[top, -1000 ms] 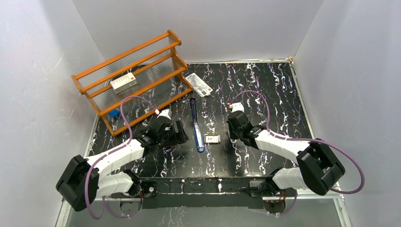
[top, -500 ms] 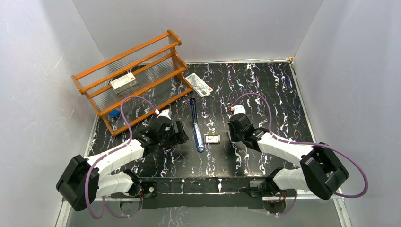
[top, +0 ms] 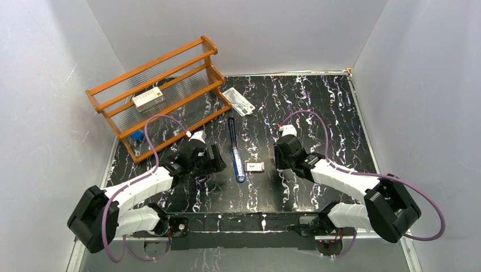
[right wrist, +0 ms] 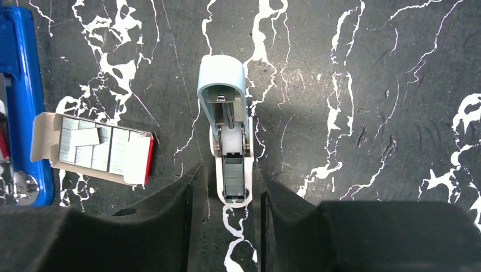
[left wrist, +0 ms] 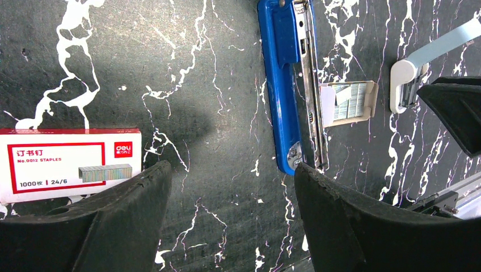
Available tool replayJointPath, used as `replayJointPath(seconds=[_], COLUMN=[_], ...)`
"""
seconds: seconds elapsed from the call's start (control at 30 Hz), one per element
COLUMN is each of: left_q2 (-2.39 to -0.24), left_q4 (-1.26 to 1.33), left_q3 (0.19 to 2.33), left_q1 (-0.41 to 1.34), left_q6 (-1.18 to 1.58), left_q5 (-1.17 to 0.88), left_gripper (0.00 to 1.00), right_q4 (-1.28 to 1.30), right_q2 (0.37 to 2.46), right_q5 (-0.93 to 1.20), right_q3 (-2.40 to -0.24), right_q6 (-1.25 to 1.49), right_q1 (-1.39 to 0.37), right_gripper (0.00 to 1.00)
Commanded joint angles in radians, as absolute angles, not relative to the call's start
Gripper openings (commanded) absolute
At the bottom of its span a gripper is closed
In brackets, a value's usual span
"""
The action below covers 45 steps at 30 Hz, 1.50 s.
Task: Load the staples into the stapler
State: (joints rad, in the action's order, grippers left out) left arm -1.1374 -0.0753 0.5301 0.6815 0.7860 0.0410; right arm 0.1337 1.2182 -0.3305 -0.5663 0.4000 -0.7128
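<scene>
**The blue stapler (top: 235, 153) lies open with the staples (top: 255, 166) beside it**

The blue stapler is in the middle of the bench (top: 317, 113). The staples sit in their little tray just beside it, toward the right edge. The left hand (left wrist: 230, 175) is spread wide and holds nothing. The right hand (right wrist: 227, 187) has a finger on each side of a pale blue tool (right wrist: 222, 85). I cannot tell if it squeezes it.
</scene>
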Motion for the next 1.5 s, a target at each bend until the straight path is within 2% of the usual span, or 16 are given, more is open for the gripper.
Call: replayJointPath(seconds=[0.0,0.27,0.43,0.57,0.73,0.93,1.13,1.23,1.47], left_q2=[-1.113,-1.08,-1.062,-1.043,-1.011,-0.963,-0.893,-0.856,-0.755], left_q4=[-0.07,-0.065,-0.062,-0.066,-0.076,-0.09,-0.103,-0.133,-0.207], left_q3=[0.521,0.522,0.515,0.507,0.496,0.481,0.455,0.453,0.448], left_q1=[0.677,0.677,0.678,0.677,0.678,0.678,0.678,0.677,0.677], left_q6=[0.788,0.777,0.781,0.787,0.792,0.798,0.816,0.82,0.824], left_q5=[0.048,0.051,0.04,0.034,0.034,0.04,0.041,0.047,0.064], left_gripper=[0.76,0.76,0.77,0.76,0.77,0.76,0.76,0.76,0.77], right_q4=[0.165,0.245,0.281,0.3,0.33,0.356,0.376,0.369,0.439], right_q2=[1.192,1.179,1.225,1.278,1.333,1.286,1.275,1.319,1.532], right_q5=[-0.336,-0.287,-0.268,-0.283,-0.278,-0.241,-0.233,-0.245,-0.343], right_q3=[-0.631,-0.638,-0.654,-0.688,-0.736,-0.787,-0.846,-0.889,-1.045], right_q6=[0.45,0.481,0.443,0.438,0.432,0.428,0.443,0.43,0.48], right_q1=[-0.702,-0.696,-0.695,-0.695,-0.695,-0.699,-0.77,-0.833,-0.932], right_gripper=[0.46,0.71,0.77,0.77,0.69,0.61,0.61,0.61,0.53])
